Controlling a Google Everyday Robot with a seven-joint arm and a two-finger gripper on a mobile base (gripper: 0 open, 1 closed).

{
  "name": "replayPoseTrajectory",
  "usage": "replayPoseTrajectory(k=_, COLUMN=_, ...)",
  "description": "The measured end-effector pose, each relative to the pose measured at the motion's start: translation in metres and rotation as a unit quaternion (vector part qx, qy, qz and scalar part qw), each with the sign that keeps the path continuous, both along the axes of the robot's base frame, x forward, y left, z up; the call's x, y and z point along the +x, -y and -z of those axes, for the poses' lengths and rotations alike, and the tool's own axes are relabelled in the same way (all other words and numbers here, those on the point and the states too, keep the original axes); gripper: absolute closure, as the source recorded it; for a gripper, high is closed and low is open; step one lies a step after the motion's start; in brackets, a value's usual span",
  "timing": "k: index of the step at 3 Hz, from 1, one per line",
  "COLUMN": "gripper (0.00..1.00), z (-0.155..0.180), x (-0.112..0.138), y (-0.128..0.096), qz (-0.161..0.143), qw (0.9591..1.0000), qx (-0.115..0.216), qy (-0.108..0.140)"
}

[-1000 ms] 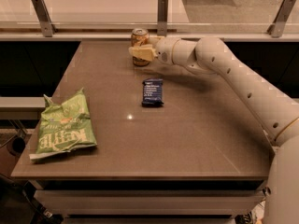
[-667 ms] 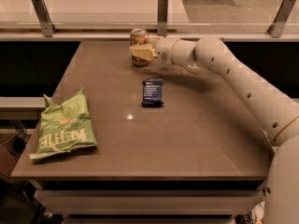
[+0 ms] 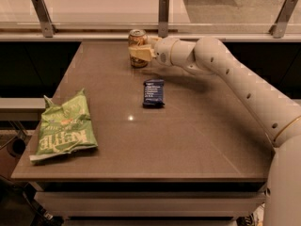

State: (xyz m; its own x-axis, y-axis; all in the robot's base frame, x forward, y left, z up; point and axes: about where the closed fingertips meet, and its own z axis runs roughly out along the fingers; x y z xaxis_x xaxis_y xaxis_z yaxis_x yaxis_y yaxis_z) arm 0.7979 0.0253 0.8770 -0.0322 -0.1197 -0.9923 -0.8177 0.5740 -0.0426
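A brown drinks can (image 3: 137, 36) stands upright near the far edge of the brown table (image 3: 197, 140). My gripper (image 3: 138, 51) reaches in from the right on a white arm and is shut on the can. One pale finger (image 3: 141, 53) lies across the can's front, and the other is hidden behind it. A dark blue snack packet (image 3: 153, 92) lies flat on the table a little nearer than the can, apart from the gripper.
A green chip bag (image 3: 65, 128) lies at the table's front left corner. A glass barrier with metal posts (image 3: 163, 9) runs just behind the far edge. My white arm (image 3: 244, 88) spans the right side of the table.
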Motion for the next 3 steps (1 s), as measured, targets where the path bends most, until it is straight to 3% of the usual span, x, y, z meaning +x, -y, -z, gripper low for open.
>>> replayPoseTrajectory(k=3, gripper=1.00, z=-0.045, x=0.003, y=0.014, qz=-0.039, qw=0.9989, qx=0.019, qy=0.016)
